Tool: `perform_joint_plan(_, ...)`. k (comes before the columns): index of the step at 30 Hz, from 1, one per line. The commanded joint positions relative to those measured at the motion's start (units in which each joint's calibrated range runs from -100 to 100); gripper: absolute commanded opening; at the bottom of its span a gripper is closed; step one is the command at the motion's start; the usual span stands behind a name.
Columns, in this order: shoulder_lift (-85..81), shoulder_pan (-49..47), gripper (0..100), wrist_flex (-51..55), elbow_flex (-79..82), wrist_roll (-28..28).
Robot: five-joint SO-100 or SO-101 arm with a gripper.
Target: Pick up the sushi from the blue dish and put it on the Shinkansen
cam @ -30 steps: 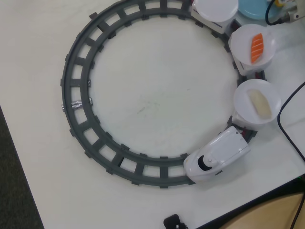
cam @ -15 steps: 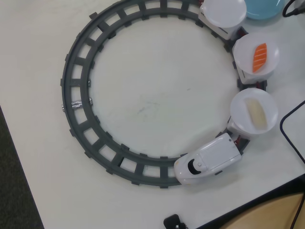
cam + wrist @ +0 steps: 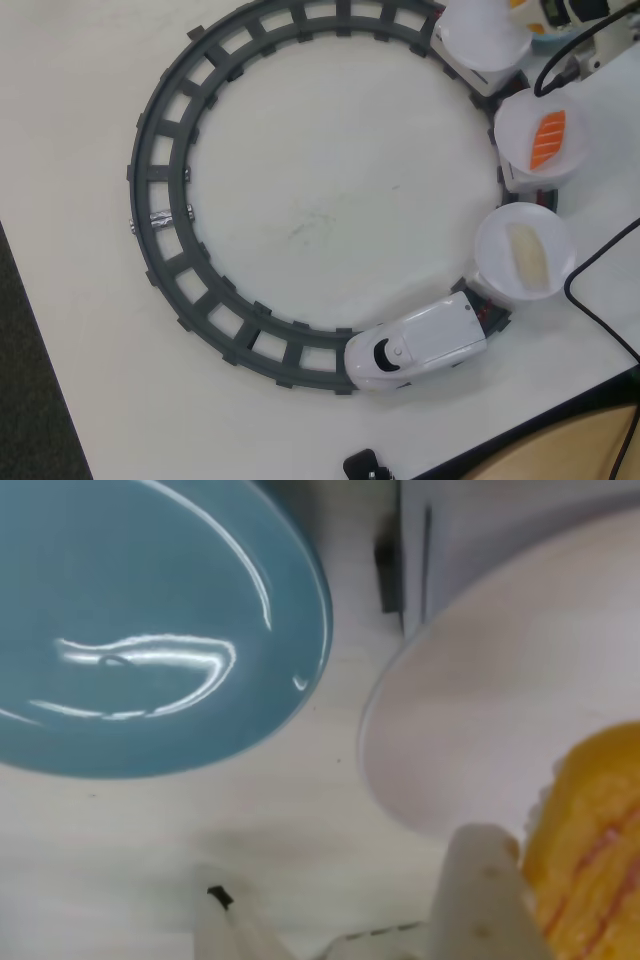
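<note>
In the wrist view the yellow-orange sushi (image 3: 600, 850) sits at the lower right, pressed against a white finger (image 3: 480, 900) of my gripper (image 3: 585, 865). The second finger is at the bottom edge, left of centre. The sushi hangs over the edge of a bare white wagon plate (image 3: 500, 680). The blue dish (image 3: 150, 630) lies at the upper left with nothing on it. In the overhead view the gripper (image 3: 530, 6) is at the top edge over the rear white plate (image 3: 485, 35), with a sliver of the sushi (image 3: 518, 4) and of the blue dish (image 3: 545, 42) showing. The Shinkansen (image 3: 415, 345) stands at the bottom of the track.
A grey circular track (image 3: 165, 215) rings the table. Behind the train's nose, one wagon plate carries a pale cream piece (image 3: 527, 255) and the one after it an orange striped salmon piece (image 3: 547, 140). Black cables (image 3: 600, 260) run along the right side. The table edge is at the lower right.
</note>
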Motion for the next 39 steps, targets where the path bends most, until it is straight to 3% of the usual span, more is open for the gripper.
perform_joint_plan(1, 2.0, -0.9, 2, -3.6, -0.8, -0.3)
perform_joint_plan(18, 5.4, -5.0, 2, -3.0, -0.4, -1.7)
perform_joint_plan(27, 2.3, -4.9, 2, 7.8, -0.3, -1.8)
perform_joint_plan(39, 0.6, -4.6, 2, 14.4, -0.4, -1.9)
